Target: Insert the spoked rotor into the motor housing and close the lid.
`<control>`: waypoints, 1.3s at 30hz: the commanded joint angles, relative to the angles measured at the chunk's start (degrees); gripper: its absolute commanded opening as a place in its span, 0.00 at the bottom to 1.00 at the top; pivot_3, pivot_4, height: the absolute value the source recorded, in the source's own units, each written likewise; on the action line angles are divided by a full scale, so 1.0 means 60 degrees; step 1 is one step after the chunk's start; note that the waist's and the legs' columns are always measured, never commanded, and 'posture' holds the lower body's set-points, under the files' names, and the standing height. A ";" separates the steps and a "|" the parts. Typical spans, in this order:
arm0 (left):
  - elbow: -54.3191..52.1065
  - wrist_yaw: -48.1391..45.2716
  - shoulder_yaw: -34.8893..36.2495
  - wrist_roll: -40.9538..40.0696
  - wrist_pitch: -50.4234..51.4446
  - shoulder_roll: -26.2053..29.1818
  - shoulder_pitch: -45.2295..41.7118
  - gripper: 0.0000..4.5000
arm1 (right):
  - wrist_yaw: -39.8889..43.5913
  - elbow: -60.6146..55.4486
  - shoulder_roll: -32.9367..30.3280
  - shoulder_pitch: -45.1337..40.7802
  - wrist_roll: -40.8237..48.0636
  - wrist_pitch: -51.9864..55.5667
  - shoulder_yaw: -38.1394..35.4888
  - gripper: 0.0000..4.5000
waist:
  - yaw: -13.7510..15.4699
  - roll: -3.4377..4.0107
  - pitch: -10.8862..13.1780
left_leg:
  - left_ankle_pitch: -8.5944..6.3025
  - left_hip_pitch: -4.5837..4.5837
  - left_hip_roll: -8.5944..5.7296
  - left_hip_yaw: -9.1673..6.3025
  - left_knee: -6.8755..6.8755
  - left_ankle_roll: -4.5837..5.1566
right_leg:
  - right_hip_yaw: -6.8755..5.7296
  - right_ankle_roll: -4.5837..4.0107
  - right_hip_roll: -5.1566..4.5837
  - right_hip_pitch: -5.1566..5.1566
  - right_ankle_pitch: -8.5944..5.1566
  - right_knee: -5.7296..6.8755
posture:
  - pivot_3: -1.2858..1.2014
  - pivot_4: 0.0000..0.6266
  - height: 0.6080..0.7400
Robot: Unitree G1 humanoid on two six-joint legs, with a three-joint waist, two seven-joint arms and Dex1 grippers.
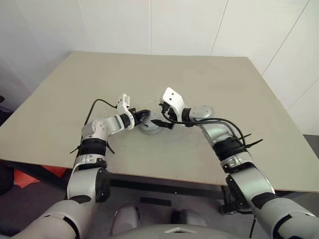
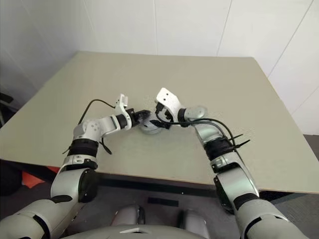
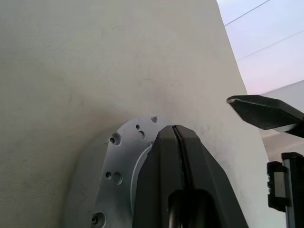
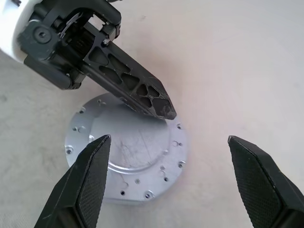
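Lying flat, lid [image 4: 127, 156] plain face up

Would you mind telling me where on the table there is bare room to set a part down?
The table is bare from the wall-side edge down to the arms, and along both side edges. It is crowded in the near middle, where the shut left gripper rests on the lid and the open right gripper hovers above it.
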 commanded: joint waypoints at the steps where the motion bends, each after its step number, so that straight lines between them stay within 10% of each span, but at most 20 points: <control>1: 0.0527 0.0222 -0.0092 0.0151 0.0457 0.0062 0.0148 0.00 | 0.0266 -0.0937 -0.0160 -0.0037 0.0072 0.0150 0.0050 0.99 | -0.0005 0.0000 0.0000 | -0.0004 -0.0005 -0.0001 0.0000 0.0000 0.0010 | 0.0000 0.0002 -0.0001 -0.0003 -0.0002 0.0000 | 0.52 0.00 1.00; 20: -0.0243 -0.0110 -0.0200 0.0015 0.1092 0.0321 0.0634 0.00 | -0.1019 -0.0083 -0.0408 -0.0427 0.4159 1.0156 -0.4036 0.99 | 0.0008 0.0002 0.0000 | 0.0003 -0.0003 0.0002 0.0004 0.0008 -0.0007 | 0.0000 0.0002 0.0000 0.0006 -0.0003 0.0000 | 0.52 0.00 1.00; 39: -0.1358 0.0177 -0.0237 -0.0098 0.1213 0.0591 0.1363 0.00 | -0.2822 0.1901 0.2041 -0.1068 0.4580 0.8794 -0.4838 0.99 | -0.0005 0.0024 -0.0013 | 0.0041 0.0064 0.0009 0.0013 -0.0040 -0.0074 | 0.0001 0.0057 0.0004 0.0021 -0.0039 0.0007 | 0.52 0.00 1.00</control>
